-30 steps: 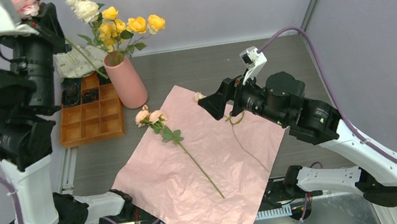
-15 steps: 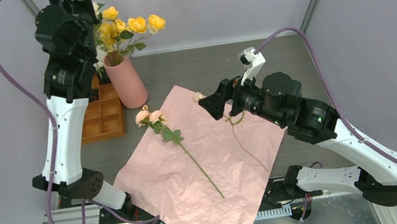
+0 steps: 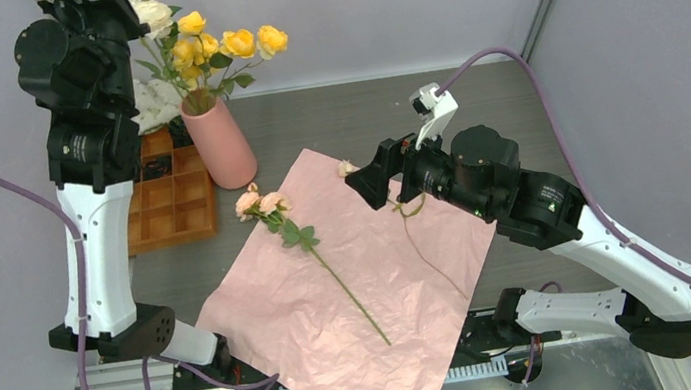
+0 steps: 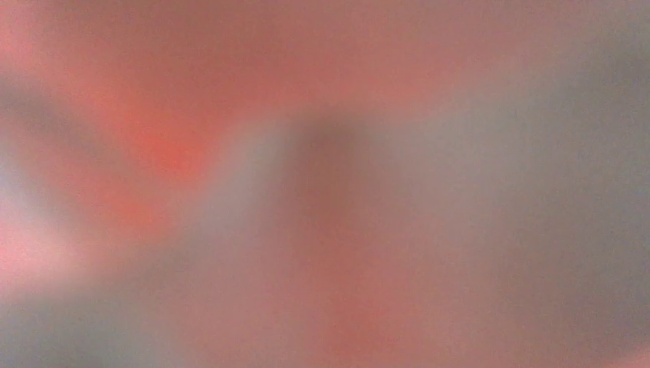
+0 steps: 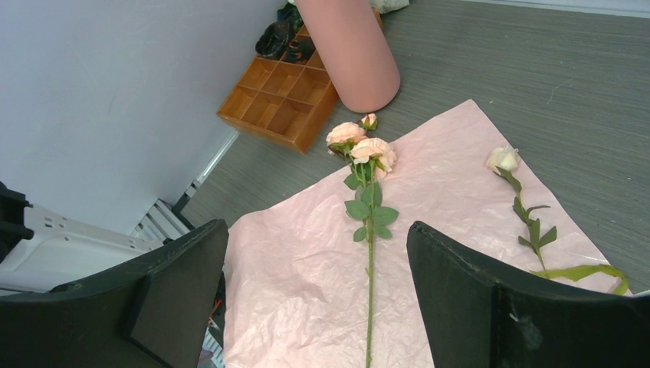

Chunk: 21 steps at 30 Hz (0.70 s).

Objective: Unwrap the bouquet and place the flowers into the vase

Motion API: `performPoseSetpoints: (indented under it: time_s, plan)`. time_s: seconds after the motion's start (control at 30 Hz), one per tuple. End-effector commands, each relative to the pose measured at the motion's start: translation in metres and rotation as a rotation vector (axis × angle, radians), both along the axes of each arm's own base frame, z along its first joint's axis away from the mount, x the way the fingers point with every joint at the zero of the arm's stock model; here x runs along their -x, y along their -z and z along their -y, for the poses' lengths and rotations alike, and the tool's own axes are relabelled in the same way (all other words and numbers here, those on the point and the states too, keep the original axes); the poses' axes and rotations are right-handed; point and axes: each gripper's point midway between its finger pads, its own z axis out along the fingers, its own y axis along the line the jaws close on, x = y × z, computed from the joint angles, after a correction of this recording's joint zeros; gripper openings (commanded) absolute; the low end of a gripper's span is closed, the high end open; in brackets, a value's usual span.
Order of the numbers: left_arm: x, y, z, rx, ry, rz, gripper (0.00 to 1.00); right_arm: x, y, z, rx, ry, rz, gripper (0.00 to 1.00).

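Observation:
The salmon-pink vase (image 3: 222,146) (image 5: 349,54) stands at the back left with yellow and white flowers (image 3: 231,44) in it. The unwrapped pink paper (image 3: 339,327) (image 5: 306,307) lies flat. On it rest a peach rose (image 3: 262,204) (image 5: 360,146) on a long stem and a small cream rose (image 3: 346,167) (image 5: 503,159). My right gripper (image 3: 364,177) (image 5: 316,230) hovers open above the paper, the peach rose's stem between its fingers but below them. My left arm (image 3: 87,138) reaches high beside the vase. Its fingers are cut off at the top edge, and its wrist view is a pink blur.
An orange compartment tray (image 3: 171,203) (image 5: 280,100) sits left of the vase, with pale cloth (image 3: 151,102) behind it. A green strip (image 5: 582,272) lies by the cream rose's stem. Grey walls close in on the left, back and right.
The left arm has shifted sideways and slightly down next to the vase, carrying its flower along the top edge. The right arm has barely moved.

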Motion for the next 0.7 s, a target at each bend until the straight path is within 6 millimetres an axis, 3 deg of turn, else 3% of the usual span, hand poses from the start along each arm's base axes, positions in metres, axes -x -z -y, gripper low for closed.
performPoseSetpoints:
  time_s: [0.0,0.2,0.53,0.6,0.67]
  plan:
    - [0.025,-0.036,-0.006,0.113,0.076,0.155,0.03,-0.002,-0.014,0.0,-0.027,0.004,0.044,0.92]
    - [0.009,-0.022,-0.016,0.179,0.101,0.133,0.03,-0.002,-0.013,0.001,-0.025,0.007,0.045,0.92]
    - [-0.031,0.044,-0.021,0.186,0.098,0.007,0.04,0.0,-0.005,0.003,-0.021,0.009,0.031,0.92]
    - [-0.036,0.057,-0.02,0.19,0.102,-0.019,0.07,-0.001,-0.003,0.001,-0.02,0.008,0.025,0.92]
    - [-0.041,0.069,-0.016,0.185,0.115,-0.049,0.18,-0.001,0.001,-0.001,-0.015,0.002,0.014,0.92]
